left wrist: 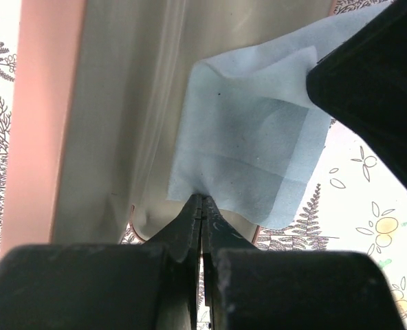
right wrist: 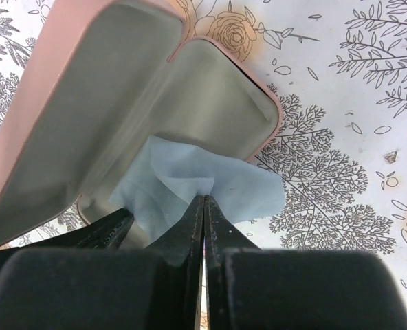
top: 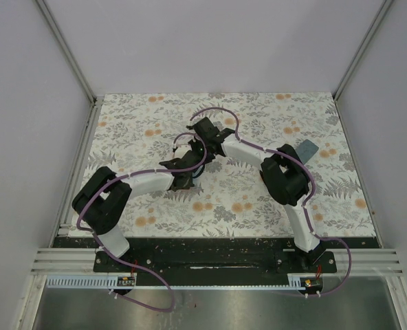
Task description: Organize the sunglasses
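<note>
The sunglasses are out of view in every frame. A pink case (right wrist: 66,130) lies open, showing its beige lining (left wrist: 114,117), with a light blue cloth (left wrist: 251,151) draped over its rim. My left gripper (left wrist: 202,197) is shut on the cloth's near edge. My right gripper (right wrist: 205,197) is shut on a bunched fold of the same cloth (right wrist: 183,175). From above, both grippers meet at mid-table, the left (top: 192,157) and the right (top: 205,137), and they cover the case.
A blue-grey case (top: 307,148) lies on the floral tablecloth (top: 258,199) at the right, behind the right arm's elbow. The right arm's black body (left wrist: 379,89) fills the upper right of the left wrist view. White walls enclose the table.
</note>
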You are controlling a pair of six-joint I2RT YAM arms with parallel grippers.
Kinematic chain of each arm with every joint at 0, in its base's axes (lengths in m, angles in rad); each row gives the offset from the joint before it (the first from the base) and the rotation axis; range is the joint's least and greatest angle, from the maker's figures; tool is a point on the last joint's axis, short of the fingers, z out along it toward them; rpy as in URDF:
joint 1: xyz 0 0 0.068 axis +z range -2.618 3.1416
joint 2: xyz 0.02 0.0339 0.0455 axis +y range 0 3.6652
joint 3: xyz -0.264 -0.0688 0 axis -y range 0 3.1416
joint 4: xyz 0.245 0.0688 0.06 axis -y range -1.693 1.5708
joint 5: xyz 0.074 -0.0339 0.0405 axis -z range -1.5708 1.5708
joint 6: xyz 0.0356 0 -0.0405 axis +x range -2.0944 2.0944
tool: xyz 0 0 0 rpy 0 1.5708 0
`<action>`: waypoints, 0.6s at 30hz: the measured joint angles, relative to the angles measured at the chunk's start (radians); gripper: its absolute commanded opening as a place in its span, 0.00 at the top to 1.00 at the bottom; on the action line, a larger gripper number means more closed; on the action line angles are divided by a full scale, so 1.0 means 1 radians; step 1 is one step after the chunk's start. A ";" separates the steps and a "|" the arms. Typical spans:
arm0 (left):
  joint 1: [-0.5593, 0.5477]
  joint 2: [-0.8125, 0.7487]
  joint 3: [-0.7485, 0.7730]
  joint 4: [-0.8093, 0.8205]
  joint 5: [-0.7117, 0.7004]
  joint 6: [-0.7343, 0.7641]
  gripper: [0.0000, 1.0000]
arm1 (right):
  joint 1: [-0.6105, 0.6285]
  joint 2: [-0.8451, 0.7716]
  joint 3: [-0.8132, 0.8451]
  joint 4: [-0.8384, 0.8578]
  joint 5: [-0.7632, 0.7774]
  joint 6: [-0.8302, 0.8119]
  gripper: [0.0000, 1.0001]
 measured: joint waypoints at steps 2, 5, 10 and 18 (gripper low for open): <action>0.000 -0.001 0.000 -0.001 -0.003 0.000 1.00 | 0.000 0.000 -0.001 0.000 -0.002 0.002 1.00; 0.000 -0.008 -0.004 -0.003 -0.006 0.001 1.00 | -0.002 -0.003 -0.001 0.004 -0.010 0.003 1.00; -0.006 -0.062 -0.024 -0.062 -0.019 0.009 1.00 | -0.003 -0.027 -0.001 -0.001 -0.014 0.007 1.00; -0.024 -0.262 -0.046 -0.089 -0.011 0.021 0.82 | -0.017 -0.185 -0.018 -0.042 -0.005 0.031 1.00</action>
